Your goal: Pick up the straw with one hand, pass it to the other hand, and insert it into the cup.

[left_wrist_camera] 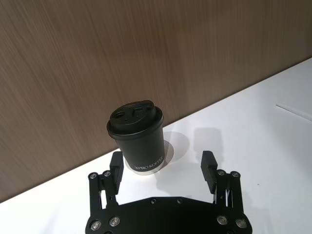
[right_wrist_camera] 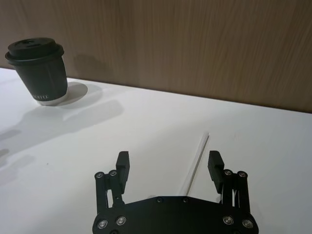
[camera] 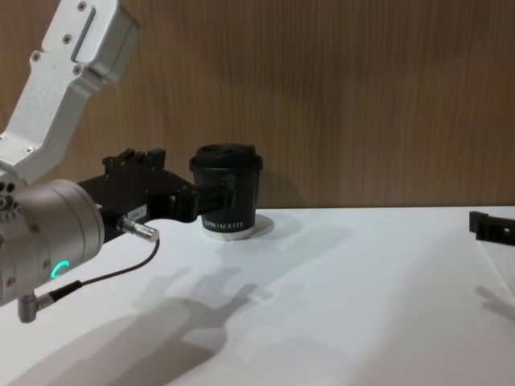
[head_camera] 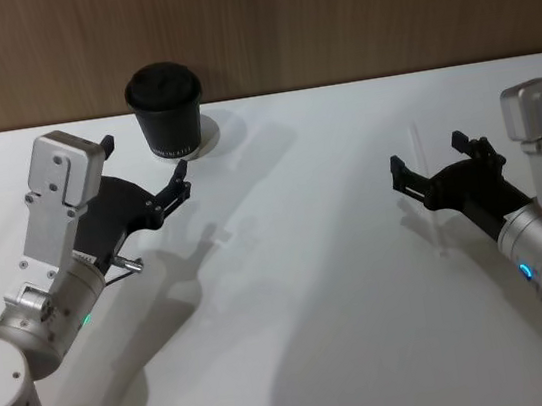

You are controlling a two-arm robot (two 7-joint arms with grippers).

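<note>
Pickup looks imminent: the long thin white straw (right_wrist_camera: 197, 158) lies flat on the white table (head_camera: 313, 288), framed by the spread fingers of the black right gripper (right_wrist_camera: 169, 158). The black left gripper (left_wrist_camera: 162, 158), equally spread, hovers near the lidded black paper cup (head_camera: 167, 111), likely awaiting handover.

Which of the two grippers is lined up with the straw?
The right gripper: the straw lies on the table, running between its open fingers. The left gripper, also open, faces the cup instead.
</note>
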